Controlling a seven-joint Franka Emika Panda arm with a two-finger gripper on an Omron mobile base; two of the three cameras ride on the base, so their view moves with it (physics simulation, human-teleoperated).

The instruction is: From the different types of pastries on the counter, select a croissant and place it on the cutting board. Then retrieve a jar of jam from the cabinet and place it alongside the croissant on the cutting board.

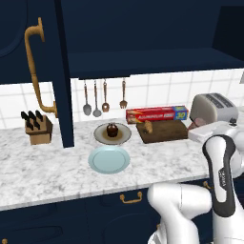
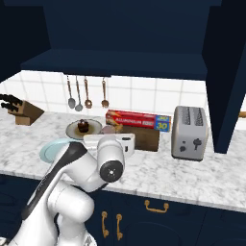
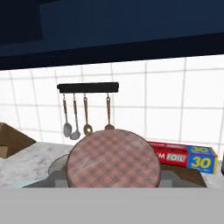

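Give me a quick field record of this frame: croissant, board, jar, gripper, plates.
croissant: lying on the board
board: dark wood, on the counter in front of the foil box
jar: checked lid close up in the hand view, between the fingers
gripper: shut on the jar, near the board, left of the toaster
cupcake: on the grey plate
blue plate: bare
cabinet door: open

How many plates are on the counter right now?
2. A grey plate holding the chocolate cupcake sits near the backsplash, left of the cutting board; a bare light-blue plate lies just in front of it. None seem hidden.
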